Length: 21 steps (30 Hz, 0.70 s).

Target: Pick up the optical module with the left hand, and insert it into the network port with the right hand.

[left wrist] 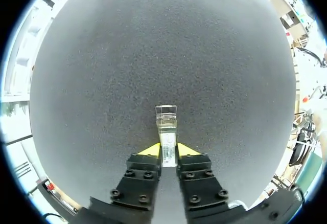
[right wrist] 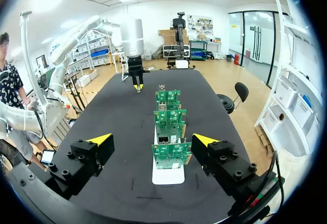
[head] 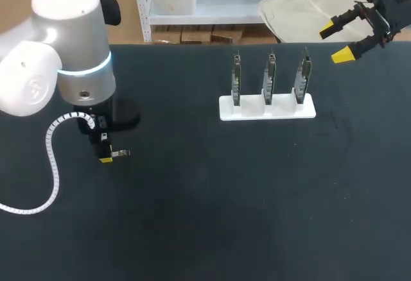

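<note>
already the first part appears to be done: the optical module is gripped between the yellow tips of the left end effector, which is closed narrowly on it from both sides. most of the module's body sticks out ahead of the fingers. in the head view this grasp sits low over the left part of the dark counter. it is well apart from the white stand, on which three circuit boards are set upright in a row.

the rest is judged to be outstanding: the module has not been passed across, and nothing has been inserted. the right end effector is held wide and empty at the far right corner of the counter, beyond the stand. in its own wrist view the row of boards is lined up ahead of it, between the spread fingers.

whether the module is lifted clear of the counter or resting on it cannot be told. the network port is too small to be made out with any certainty on the boards, so the target board cannot be named. in the head view the left end effector is largely covered by its own arm, and only a yellow tip and the module's end are seen. the module's connector end cannot be distinguished from its latch end.
</note>
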Available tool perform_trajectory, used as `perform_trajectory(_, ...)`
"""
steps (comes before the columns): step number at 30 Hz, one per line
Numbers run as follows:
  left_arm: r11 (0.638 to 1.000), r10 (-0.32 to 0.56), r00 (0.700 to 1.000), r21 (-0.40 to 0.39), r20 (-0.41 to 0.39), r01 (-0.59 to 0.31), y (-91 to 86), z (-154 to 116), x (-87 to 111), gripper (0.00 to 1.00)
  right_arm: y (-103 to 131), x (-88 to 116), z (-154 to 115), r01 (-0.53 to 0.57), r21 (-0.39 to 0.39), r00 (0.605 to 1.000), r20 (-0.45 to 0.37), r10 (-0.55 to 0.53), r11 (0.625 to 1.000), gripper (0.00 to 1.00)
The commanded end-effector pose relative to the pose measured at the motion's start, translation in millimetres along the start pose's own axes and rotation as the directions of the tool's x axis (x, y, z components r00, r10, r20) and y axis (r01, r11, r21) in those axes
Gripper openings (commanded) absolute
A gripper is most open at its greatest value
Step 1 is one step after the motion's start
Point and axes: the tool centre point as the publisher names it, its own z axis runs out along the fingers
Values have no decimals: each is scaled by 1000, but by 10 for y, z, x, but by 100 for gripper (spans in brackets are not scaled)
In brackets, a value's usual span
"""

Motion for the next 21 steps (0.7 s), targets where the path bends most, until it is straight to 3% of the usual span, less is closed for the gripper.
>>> perform_trajectory(1, 1000, -3, 1000, 3, -3, 3, 2, 29, 18, 0, 12, 1, 6, 1, 4, 1000, 0, -1, 1000, 100)
perform_trajectory(9, 1000, -2, 1000, -17, 16, 3, -54, -70, -34, 0, 12, 1, 6, 1, 4, 1000, 0, -1, 1000, 100)
perform_trajectory(13, 998, 16, 996, -57, 83, -11, -60, -268, -166, 0, 12, 1, 6, 1, 4, 1000, 0, -1, 1000, 100)
perform_trajectory(16, 998, 10, 982, -68, 186, 3, -54, -455, -281, 0, 12, 1, 6, 1, 4, 1000, 0, -1, 1000, 100)
perform_trajectory(20, 996, 39, 932, -90, 361, -6, -45, -817, -497, 0, 12, 1, 6, 1, 4, 1000, 0, -1, 1000, 100)
perform_trajectory(21, 997, 34, 903, -80, 428, 0, -43, -894, -544, 0, 12, 1, 6, 1, 4, 1000, 0, -1, 1000, 100)
